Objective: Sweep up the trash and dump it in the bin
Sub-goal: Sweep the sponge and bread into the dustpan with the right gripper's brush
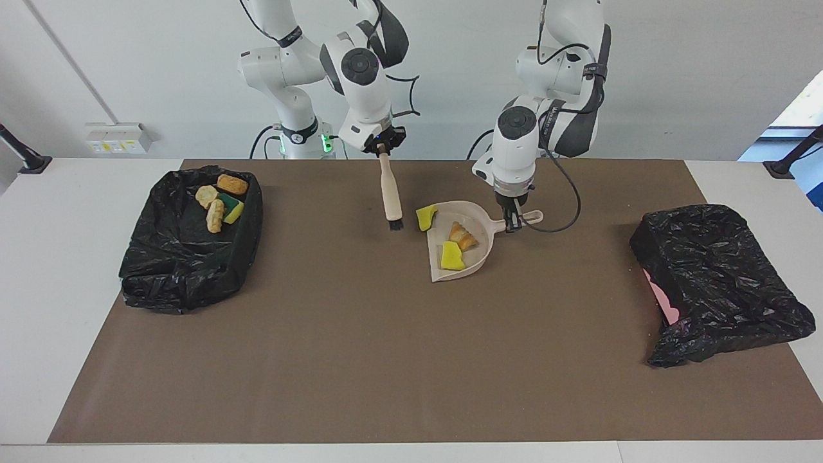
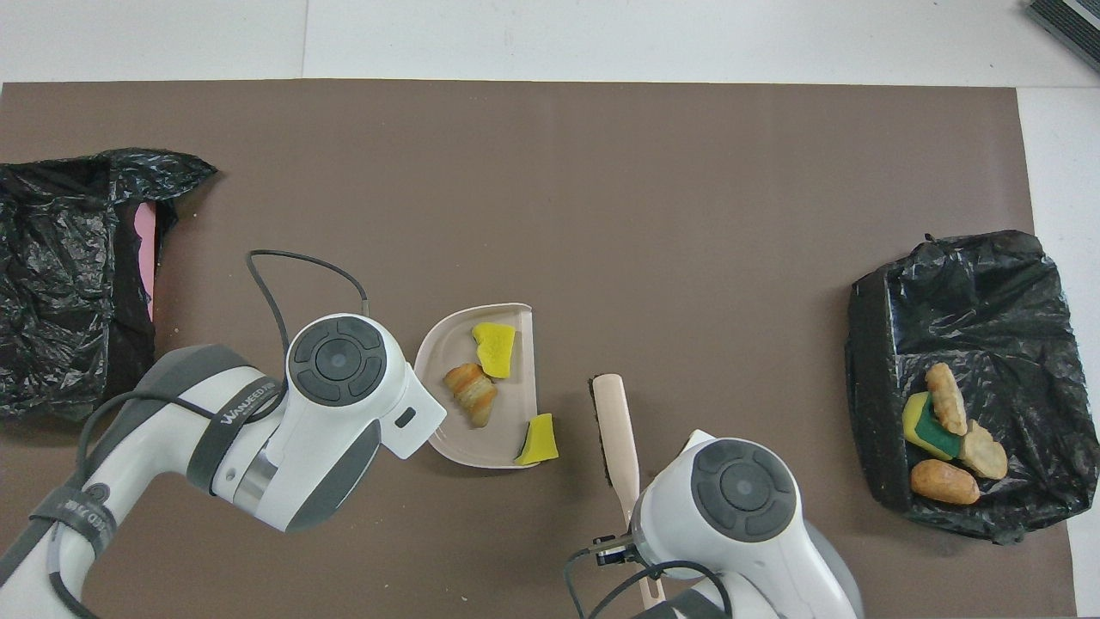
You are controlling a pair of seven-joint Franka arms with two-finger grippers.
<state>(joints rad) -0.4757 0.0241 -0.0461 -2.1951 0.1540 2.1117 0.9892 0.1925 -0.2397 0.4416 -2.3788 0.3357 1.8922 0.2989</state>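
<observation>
Dustpan [image 1: 479, 247]: beige plastic, rounded back and flat open lip, on the brown mat; it holds one yellow sponge chunk [image 1: 452, 256] and one tan bread lump [image 1: 463, 236]; a second yellow chunk [image 1: 425, 218] sits on the lip's corner at about 11 o'clock of the pan in the facing view.
Bin by right arm's end [image 1: 186, 257]: crinkled black bag lining, four scraps [image 1: 220, 200] inside, bread lumps and a yellow-green sponge.
Bin by left arm's end [image 1: 720, 283]: glossy black bag, pink edge showing.
Left gripper [image 1: 512, 222]: clamped on the dustpan's handle.
Right gripper [image 1: 382, 148]: clamped on the brush [image 1: 389, 193], pale handle, dark bristles hanging over the mat beside the pan.
</observation>
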